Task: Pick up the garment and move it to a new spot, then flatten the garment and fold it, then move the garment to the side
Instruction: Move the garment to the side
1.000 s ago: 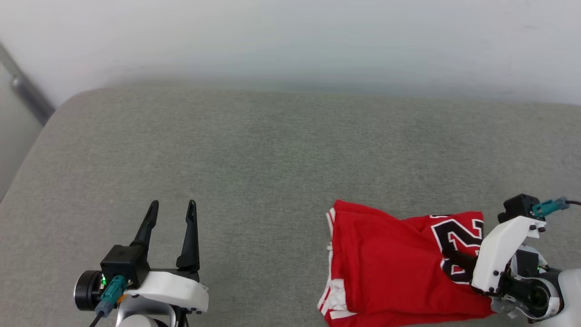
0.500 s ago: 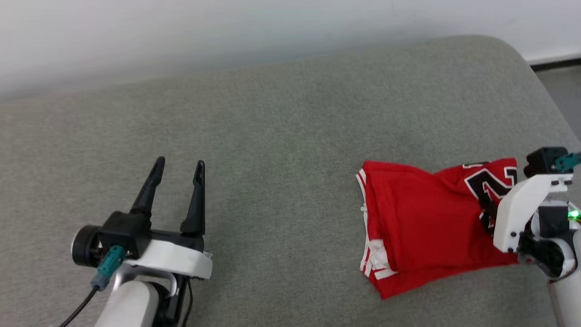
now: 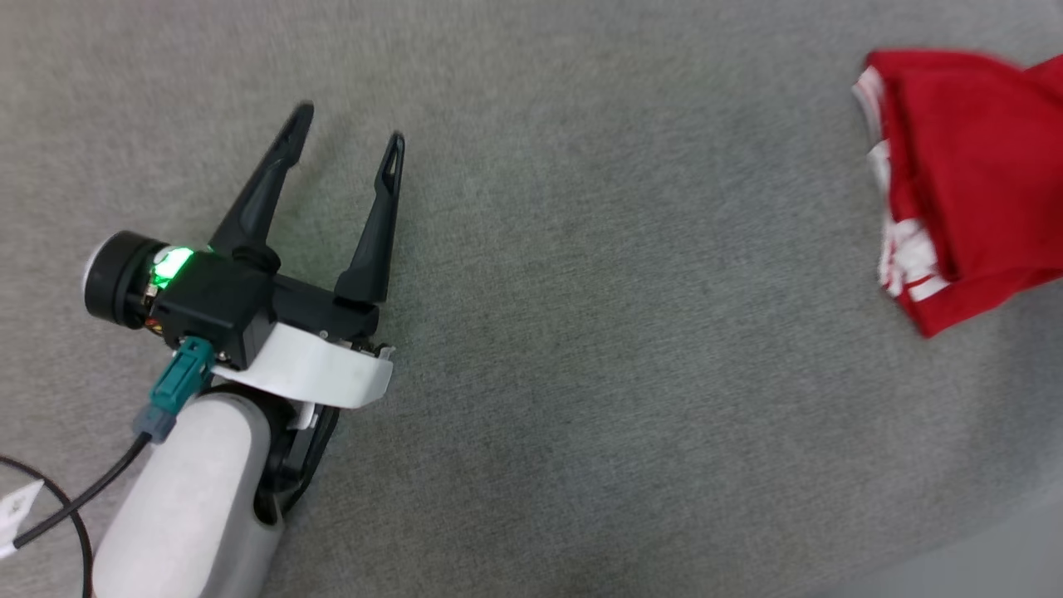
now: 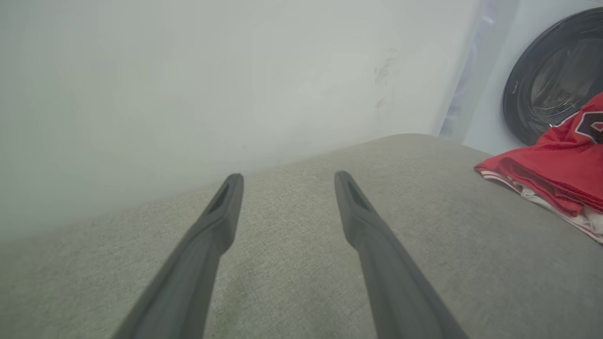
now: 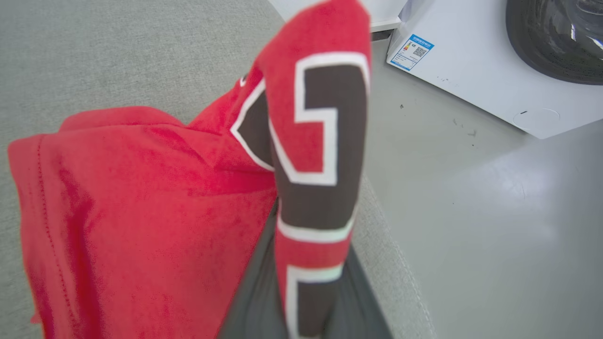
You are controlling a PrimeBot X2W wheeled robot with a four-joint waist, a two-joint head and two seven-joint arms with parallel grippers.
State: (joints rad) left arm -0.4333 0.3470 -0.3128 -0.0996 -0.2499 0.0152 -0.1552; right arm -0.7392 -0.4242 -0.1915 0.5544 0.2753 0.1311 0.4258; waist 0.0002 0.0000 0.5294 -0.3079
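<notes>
Garment (image 3: 963, 174) sliced off by the head view's right edge, motion-blurred, right gripper's fingers (image 5: 254, 296) buried under red cloth, tips hidden, washer door (image 4: 551, 80) clipped at frame edge.

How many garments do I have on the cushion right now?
1: the jersey, at the cushion's right end, printed part pinched in the right pincer. Others could lie outside the frames.

The head camera is being tipped downward and brought closer over the grey cushion (image 3: 623, 291). The garment (image 3: 972, 166) is being drawn farther from the left gripper (image 3: 350, 124), toward that view's right edge.
</notes>
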